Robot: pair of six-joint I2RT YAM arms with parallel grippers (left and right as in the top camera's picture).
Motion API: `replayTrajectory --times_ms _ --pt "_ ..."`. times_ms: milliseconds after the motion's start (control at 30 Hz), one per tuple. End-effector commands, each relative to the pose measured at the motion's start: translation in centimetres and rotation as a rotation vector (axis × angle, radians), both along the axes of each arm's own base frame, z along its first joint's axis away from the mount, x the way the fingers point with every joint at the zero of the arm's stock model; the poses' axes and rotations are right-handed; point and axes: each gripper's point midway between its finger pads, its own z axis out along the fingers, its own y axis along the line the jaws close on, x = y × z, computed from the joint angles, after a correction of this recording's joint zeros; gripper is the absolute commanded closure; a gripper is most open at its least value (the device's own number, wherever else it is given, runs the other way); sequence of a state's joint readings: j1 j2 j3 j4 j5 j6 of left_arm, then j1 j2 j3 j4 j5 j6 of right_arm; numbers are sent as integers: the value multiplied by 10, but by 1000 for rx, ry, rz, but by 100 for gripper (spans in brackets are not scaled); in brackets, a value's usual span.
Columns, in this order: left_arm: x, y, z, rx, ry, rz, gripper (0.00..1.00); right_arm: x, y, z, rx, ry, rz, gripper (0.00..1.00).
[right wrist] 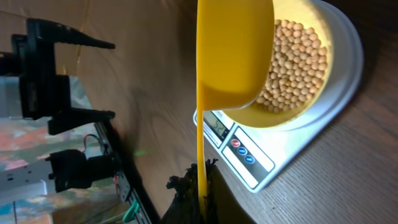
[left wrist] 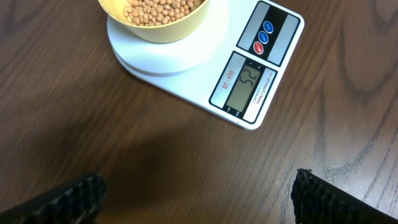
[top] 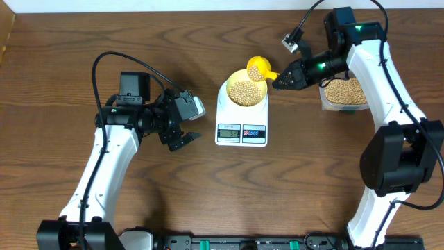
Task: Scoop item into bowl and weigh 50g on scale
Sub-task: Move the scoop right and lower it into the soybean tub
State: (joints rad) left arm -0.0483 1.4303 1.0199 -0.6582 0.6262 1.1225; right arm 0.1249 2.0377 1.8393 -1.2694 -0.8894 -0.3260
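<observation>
Nearest you, your left gripper (top: 182,139) hovers over bare table just left of the scale (top: 241,133), jaws spread wide and holding nothing. The scale's display faces you, and the pale-yellow bowl (left wrist: 168,28) sits on its round platform, heaped with beans (top: 245,92). Past that, your right gripper (top: 279,80) is pinched tight on the yellow scoop's (top: 259,67) handle, with the cup, beans in it, above the bowl's far rim. Farthest right, the clear tub (top: 343,106) holds more beans
</observation>
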Motion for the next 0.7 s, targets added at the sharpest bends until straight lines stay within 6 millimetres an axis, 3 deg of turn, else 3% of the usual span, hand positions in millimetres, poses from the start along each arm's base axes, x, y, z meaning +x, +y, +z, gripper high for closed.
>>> replayTrajectory --times_ms 0,300,500,667 --pt "-1 -1 6 -18 -6 3 2 1 5 23 69 -56 20 99" --pt "-1 -1 6 -18 -6 3 2 5 -1 36 159 -48 -5 99" --pt "-1 -1 6 -18 -6 3 2 8 -35 43 178 -33 -73 99" --pt "-1 -1 6 -18 -6 3 2 4 -75 61 172 -67 -152 99"
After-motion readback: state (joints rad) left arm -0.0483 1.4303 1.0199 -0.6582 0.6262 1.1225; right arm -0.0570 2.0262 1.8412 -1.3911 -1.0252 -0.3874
